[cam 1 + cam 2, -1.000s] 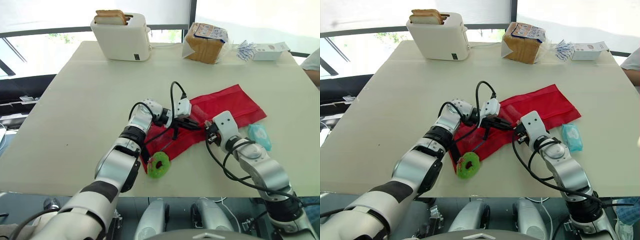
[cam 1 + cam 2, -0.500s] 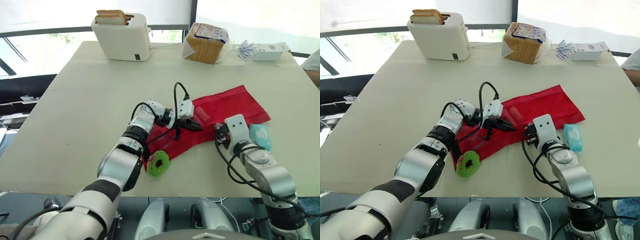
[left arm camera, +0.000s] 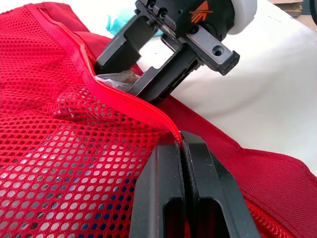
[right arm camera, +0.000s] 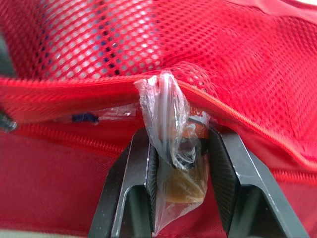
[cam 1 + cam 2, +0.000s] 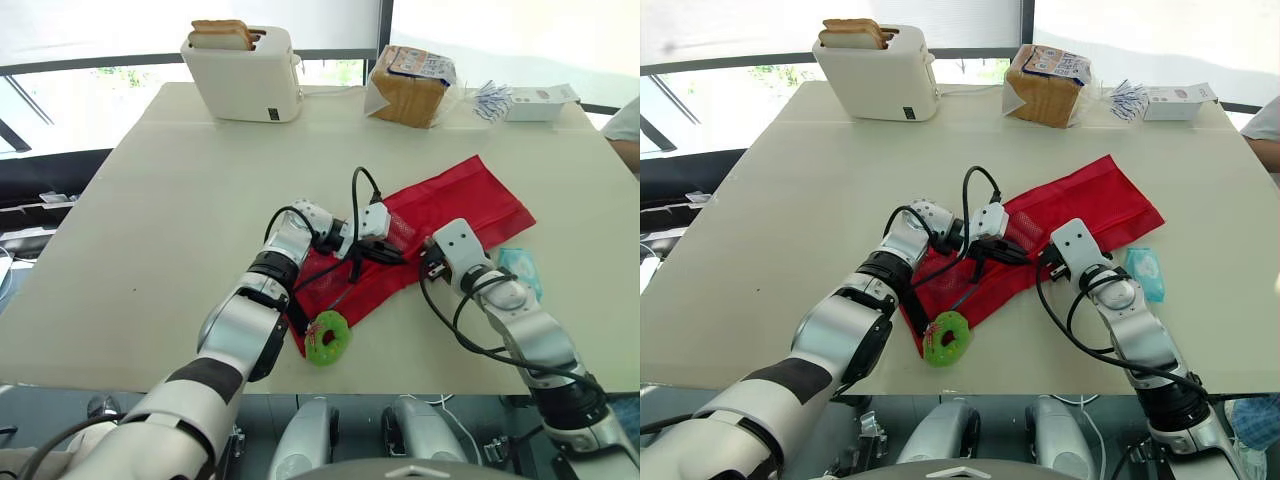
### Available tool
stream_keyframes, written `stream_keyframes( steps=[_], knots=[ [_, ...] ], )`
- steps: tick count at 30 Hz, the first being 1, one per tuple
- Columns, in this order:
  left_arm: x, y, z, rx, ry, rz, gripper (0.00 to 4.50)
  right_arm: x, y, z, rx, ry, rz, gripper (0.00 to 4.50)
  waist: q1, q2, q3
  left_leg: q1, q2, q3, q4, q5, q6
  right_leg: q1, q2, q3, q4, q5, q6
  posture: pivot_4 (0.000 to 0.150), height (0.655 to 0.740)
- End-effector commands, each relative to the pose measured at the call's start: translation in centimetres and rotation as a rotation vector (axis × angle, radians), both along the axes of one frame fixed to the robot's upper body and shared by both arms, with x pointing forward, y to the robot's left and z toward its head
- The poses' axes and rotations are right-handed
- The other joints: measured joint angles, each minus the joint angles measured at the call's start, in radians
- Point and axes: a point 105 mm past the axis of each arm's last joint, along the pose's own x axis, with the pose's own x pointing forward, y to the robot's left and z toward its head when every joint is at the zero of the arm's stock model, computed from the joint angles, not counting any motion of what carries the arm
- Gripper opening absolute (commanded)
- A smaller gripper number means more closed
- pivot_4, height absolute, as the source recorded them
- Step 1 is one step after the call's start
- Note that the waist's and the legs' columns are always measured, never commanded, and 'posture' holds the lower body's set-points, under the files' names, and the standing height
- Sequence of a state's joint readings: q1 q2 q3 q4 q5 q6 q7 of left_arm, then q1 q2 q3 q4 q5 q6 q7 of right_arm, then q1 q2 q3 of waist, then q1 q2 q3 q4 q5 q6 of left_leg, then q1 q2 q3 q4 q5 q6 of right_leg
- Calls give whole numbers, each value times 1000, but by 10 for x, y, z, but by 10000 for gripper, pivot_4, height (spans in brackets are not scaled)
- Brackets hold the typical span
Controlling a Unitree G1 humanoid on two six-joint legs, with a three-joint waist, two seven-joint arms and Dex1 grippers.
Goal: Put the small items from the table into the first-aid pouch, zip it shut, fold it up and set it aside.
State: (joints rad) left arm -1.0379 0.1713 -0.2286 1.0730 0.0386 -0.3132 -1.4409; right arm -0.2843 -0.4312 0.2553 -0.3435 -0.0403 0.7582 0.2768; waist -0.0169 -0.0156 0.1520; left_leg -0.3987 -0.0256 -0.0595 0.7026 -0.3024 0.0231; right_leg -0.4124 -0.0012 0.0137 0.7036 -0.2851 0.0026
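The red mesh first-aid pouch (image 5: 455,200) lies unfolded mid-table, its zipper mouth facing my right arm. My left gripper (image 3: 181,144) is shut on the zipper edge of the pouch (image 3: 74,148) and lifts it. My right gripper (image 4: 178,144) is shut on a small clear plastic packet (image 4: 168,114) with something brown inside, held right at the mouth, its tip touching the mesh lip. From the left wrist camera, that right gripper (image 3: 116,79) shows just under the raised lip. A green ring-shaped item (image 5: 327,338) lies by the pouch's near corner. A teal packet (image 5: 520,270) lies beside my right forearm.
A white toaster (image 5: 245,70) with bread stands at the back left. At the back right are a bagged loaf (image 5: 410,85), the blue-and-white gathered end of its bag and a white box (image 5: 540,100). A person's sleeve (image 5: 625,125) shows at the far right edge.
My right gripper swung out to the right, then came back left to the pouch mouth with the packet. The pouch shifted a little and the green ring slid toward the front edge.
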Motion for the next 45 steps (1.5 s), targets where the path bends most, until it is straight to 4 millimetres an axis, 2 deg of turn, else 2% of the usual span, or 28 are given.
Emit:
stream_keyframes(
  steps=[1, 6, 8, 11, 15, 17, 19, 20, 22, 25, 30, 34, 38, 42, 44, 45],
  knots=[
    [-1, -5, 6, -4, -30, -34, 0, -2, 4, 9, -31, -52, 55, 9467, 0, 0, 0, 0, 0, 0, 0, 0, 0, 0, 0, 0, 0, 0, 0, 1500, 7400],
    [0, -4, 6, -5, -29, -24, 0, -8, 7, 7, -12, -45, 74, 9467, 1, 0, 0, 0, 0, 0, 0, 0, 0, 0, 0, 0, 0, 0, 0, 1500, 7400],
    [0, -3, 5, -4, -28, -22, 0, -3, -3, 10, 54, -49, -22, 9467, 1, 0, 0, 0, 0, 0, 0, 0, 0, 0, 0, 0, 0, 0, 0, 1500, 7400],
    [-1, -2, 5, -4, -25, -23, 0, 4, -16, 10, 40, -72, -111, 9467, 2, 0, 0, 0, 0, 0, 0, 0, 0, 0, 0, 0, 0, 0, 0, 1500, 7400],
    [-2, -2, 4, -4, -20, -28, 0, 8, -7, 7, -10, -80, -86, 9467, 2, 0, 0, 0, 0, 0, 0, 0, 0, 0, 0, 0, 0, 0, 0, 1500, 7400],
    [-2, -2, 3, -2, -19, -29, 0, 9, 0, 7, 26, -59, -59, 9467, 0, 0, 0, 0, 0, 0, 0, 0, 0, 0, 0, 0, 0, 0, 0, 1500, 7400],
    [-1, -2, 3, 0, -20, -26, 0, 6, 8, 5, 76, -19, -17, 20041, -1, 0, 0, 0, 0, 0, 0, 0, 0, 0, 0, 0, 1, 0, 0, 1500, 7400],
    [-1, -2, 3, 1, -20, -23, 0, 4, 9, 7, 85, -24, -13, 22081, 0, 0, 0, 0, 0, 0, 0, 0, 0, 0, 0, 0, 1, 0, 0, 1500, 7400],
    [0, -2, 3, 4, -22, -13, 0, 0, 5, 11, 107, -37, -21, 31416, 0, 0, 0, 0, 0, 0, 0, 0, 0, 0, 0, 0, 1, 0, 0, 1500, 7400],
    [2, 1, 3, 10, -25, -1, 0, -16, 1, 17, 165, -14, 0, 42461, 3, 0, 0, 0, 0, 0, 0, 0, 0, 0, 0, 0, 1, 0, 0, 1500, 7400],
    [6, 3, 3, 13, -33, 22, 0, -45, -20, 28, 194, -2, -31, 42461, 3, 0, 0, 0, 0, 0, 0, 0, 0, 0, 0, 0, 0, 0, 0, 1500, 7400],
    [7, 3, 4, 10, -35, 27, 0, -57, -29, 17, 216, 57, -73, 42461, 3, 0, 0, 0, 0, -1, 0, -1, 2, 0, 0, 0, 1, 0, 0, 1500, 7400],
    [6, 2, 4, 7, -36, 23, 0, -56, -31, 5, 256, 89, -116, 30626, 2, 0, 0, 0, 0, 0, 0, -1, 2, 0, 0, 0, 1, 0, 0, 1500, 7400],
    [5, 1, 4, 5, -34, 12, 0, -42, -33, -6, 259, 99, -159, 11574, 2, 0, 0, 0, 0, 0, 0, 0, 0, 0, 0, 0, 1, 0, 0, 1500, 7400],
    [3, 1, 3, 6, -32, 5, 0, -33, -29, -6, 267, 89, -155, 3664, 2, 0, 0, 0, 0, 0, 0, 0, 0, 0, 0, 0, 1, 0, 0, 1500, 7400],
    [3, 0, 3, 8, -32, 2, 0, -28, -27, -5, 269, 79, -151, 1093, 1, 0, 0, 0, 0, 0, 0, 0, 0, 0, 0, 0, 1, 0, 0, 1500, 7400]
  ],
)
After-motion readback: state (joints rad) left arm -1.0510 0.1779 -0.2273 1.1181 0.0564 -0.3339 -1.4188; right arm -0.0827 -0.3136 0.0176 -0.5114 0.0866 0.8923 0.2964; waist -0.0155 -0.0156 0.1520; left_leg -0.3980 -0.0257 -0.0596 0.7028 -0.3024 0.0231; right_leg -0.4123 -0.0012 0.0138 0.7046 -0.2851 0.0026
